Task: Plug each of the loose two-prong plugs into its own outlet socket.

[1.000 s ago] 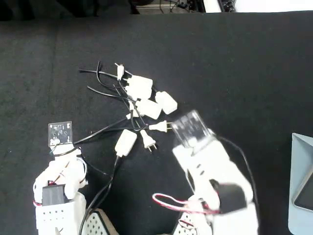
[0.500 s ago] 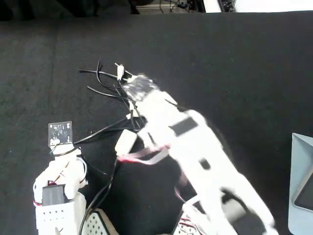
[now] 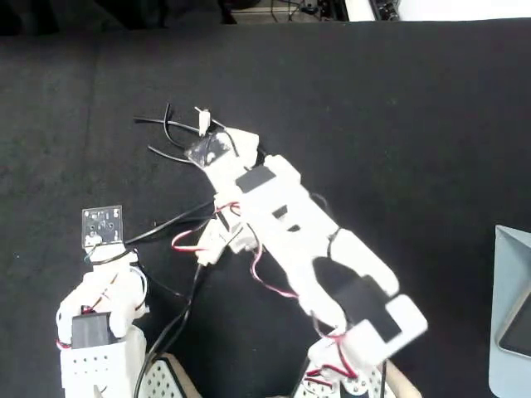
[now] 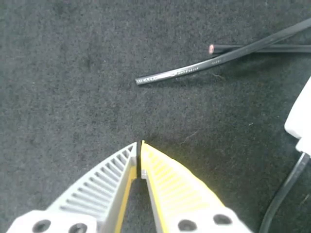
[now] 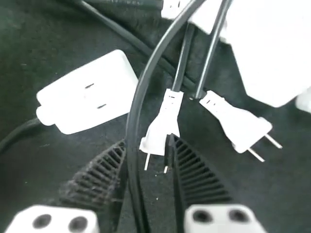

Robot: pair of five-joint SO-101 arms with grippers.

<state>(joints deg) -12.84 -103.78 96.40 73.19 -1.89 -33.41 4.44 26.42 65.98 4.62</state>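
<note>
The right arm [image 3: 299, 232] is lying stretched across the black table [image 3: 431, 124], over a tangle of white plugs and cords. From the wrist, the right gripper [image 5: 146, 143] is standing with its fingers apart, straddling one two-prong plug [image 5: 160, 131] and a black cord [image 5: 136, 111] crossing beside it. That plug is lying flat with its long axis along the fingers. Its prongs are pointing back toward the wrist and its lead is running away past the fingertips. One finger seems to be touching its side, though I cannot be sure.

A second plug [image 5: 238, 127] is lying just beside, its prongs pointing aslant away from the first. A socket block [image 5: 87, 99] is lying flat, its two slots facing up; the high view is giving the arm's sweep rather than such detail.

The left gripper [image 4: 140, 145] is hanging with its fingers pressed together over bare cloth, near a cut cable [image 4: 180, 74] whose pale print is too small to read.
</note>
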